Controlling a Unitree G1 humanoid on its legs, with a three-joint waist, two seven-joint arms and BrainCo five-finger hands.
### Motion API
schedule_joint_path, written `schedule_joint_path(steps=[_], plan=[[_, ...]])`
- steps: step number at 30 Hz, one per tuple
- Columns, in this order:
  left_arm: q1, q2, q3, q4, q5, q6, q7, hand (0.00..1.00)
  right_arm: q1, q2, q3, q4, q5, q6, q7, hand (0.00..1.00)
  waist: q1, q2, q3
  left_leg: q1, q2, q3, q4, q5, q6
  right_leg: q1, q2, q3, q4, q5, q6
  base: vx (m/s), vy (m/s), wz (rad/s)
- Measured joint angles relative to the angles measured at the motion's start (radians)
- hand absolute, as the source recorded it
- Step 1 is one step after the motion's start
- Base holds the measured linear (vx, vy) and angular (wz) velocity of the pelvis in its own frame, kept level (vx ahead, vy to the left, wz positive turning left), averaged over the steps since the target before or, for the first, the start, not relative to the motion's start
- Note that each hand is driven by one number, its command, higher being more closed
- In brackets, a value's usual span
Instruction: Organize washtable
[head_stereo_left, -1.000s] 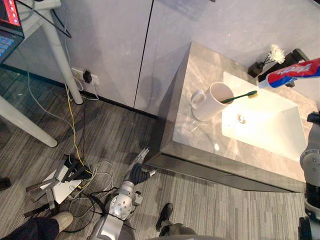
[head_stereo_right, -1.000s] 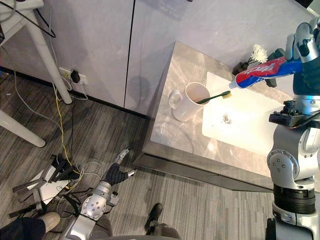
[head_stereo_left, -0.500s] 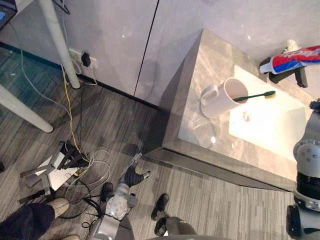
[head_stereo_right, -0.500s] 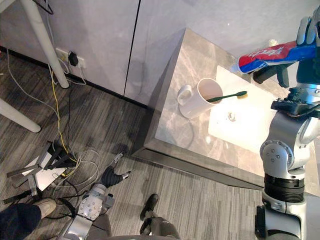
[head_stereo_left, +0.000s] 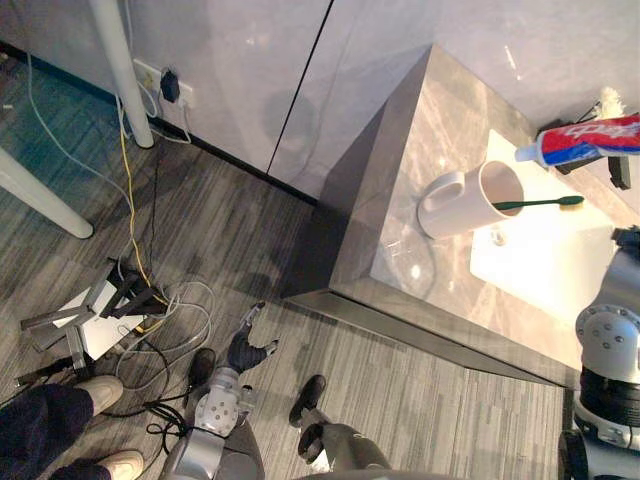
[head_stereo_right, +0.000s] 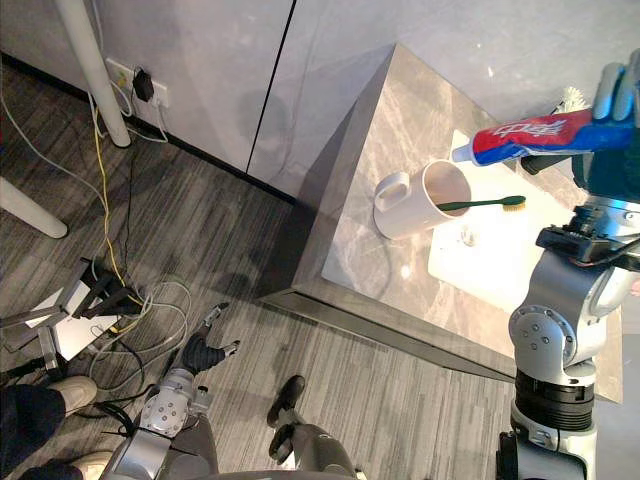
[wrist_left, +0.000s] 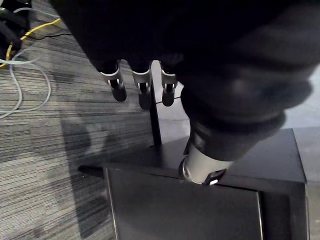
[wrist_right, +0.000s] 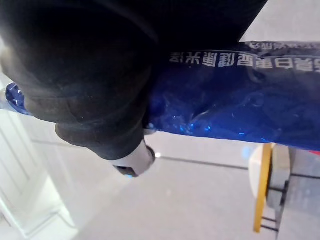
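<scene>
Left hand (head_stereo_left: 245, 352) hangs low by the floor, fingers loose and empty, well out of the play; up past the washtable (head_stereo_right: 360, 245) front edge, the white mug (head_stereo_right: 420, 205) stands just beside the sink (head_stereo_left: 545, 265), green toothbrush (head_stereo_right: 482, 204) leaning out over the basin; above it the right hand (head_stereo_right: 614, 92) grips the toothpaste tube (head_stereo_right: 530, 138), thumb curled round, cap toward the mug, probably lined up for dropping in; bare counter lies on the mug's handle side, but the brush crowds the mouth.
</scene>
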Motion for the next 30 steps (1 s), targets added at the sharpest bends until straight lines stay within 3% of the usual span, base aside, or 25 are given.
schedule_joint_path(steps=[4,10,14,30], plan=[[0.0,-0.001,0.016,0.001,-0.004,0.001,0.007,0.0,-0.001,-0.011,-0.058,0.008,-0.003,0.0,0.0,1.0,-0.002,0.0,0.004,-0.012,0.004,-0.007,0.004,0.0,0.0,-0.007,0.005,-0.003,-0.002,0.019,-0.009,0.02,0.021,0.02],[0.0,-0.001,0.022,0.001,-0.019,0.001,0.006,0.0,-0.027,-0.108,-0.103,0.095,-0.004,0.0,-0.003,1.0,-0.003,0.002,0.007,-0.02,0.002,-0.021,0.008,0.0,0.0,-0.006,0.005,-0.009,-0.002,0.019,-0.009,0.04,0.023,0.05],[-0.012,-0.001,0.019,0.002,-0.019,0.001,0.005,0.0,-0.058,-0.112,-0.101,0.101,-0.003,0.0,-0.001,1.0,-0.003,0.001,0.047,-0.034,-0.004,-0.025,0.022,0.0,0.0,-0.01,0.0,-0.012,-0.002,0.019,-0.009,0.01,0.011,0.02],[-0.04,-0.001,-0.01,0.021,-0.038,0.001,-0.013,0.0,-0.034,-0.088,-0.041,0.073,0.001,0.008,0.034,1.0,0.001,0.016,0.072,-0.075,-0.004,-0.025,0.036,0.0,0.0,-0.044,0.001,-0.013,-0.004,0.02,-0.01,0.0,0.003,0.0]])
